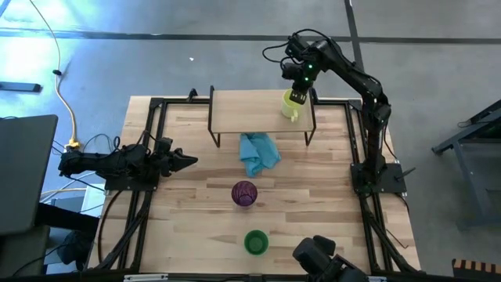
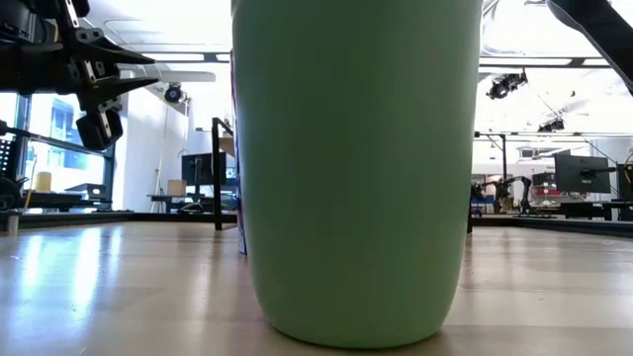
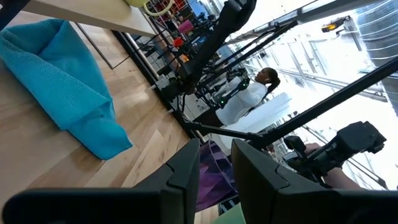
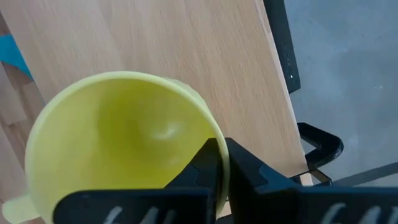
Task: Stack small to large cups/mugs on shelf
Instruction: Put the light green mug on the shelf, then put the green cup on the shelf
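A yellow-green mug [image 1: 293,107] [image 4: 124,137] is at the right end of the low wooden shelf [image 1: 250,110] [image 4: 186,43], mouth up, handle [image 1: 293,118] toward the table's near side. My right gripper [image 1: 296,94] [image 4: 222,149] is above it, shut on it. The translucent purple tumbler [image 1: 244,193] stands mid-table. The green cup [image 1: 256,242] [image 2: 356,168] stands near the near edge and fills the low view. My left gripper [image 1: 186,162] [image 3: 216,155] waits at the table's left side, open by a narrow gap, pointing toward the tumbler [image 3: 211,177]. My right gripper pinches the mug's rim [image 4: 202,121] on the side opposite the handle, one finger [image 4: 208,165] inside the mug and one [image 4: 249,171] outside. The fingers come from above, pointing down. The mug sits upright over the shelf board; whether its base rests on the board I cannot tell.
A light blue cloth [image 1: 258,153] [image 3: 56,81] lies crumpled on the table just in front of the shelf. The shelf's black legs [image 1: 213,129] stand at its corners. A person in white [image 3: 249,99] is in the room beyond the table.
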### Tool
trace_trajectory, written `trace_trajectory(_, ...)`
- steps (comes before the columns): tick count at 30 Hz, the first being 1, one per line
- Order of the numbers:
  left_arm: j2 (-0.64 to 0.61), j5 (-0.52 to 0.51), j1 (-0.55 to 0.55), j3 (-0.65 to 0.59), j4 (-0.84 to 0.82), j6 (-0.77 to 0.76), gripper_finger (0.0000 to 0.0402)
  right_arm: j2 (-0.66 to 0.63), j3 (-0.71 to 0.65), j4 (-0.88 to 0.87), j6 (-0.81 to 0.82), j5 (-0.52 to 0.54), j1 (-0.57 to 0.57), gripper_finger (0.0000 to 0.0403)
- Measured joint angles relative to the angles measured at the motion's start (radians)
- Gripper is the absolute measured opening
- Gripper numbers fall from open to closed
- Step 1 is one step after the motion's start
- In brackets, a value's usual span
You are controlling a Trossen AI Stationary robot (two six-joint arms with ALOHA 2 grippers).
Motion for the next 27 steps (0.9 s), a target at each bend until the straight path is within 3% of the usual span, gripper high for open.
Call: trace_trajectory(27, 0.000, 0.001, 0.000, 0.000, 0.000, 0.000, 0.0083, 0.004, -0.002, 0.011, 0.007, -0.043, 0.000, 0.0169)
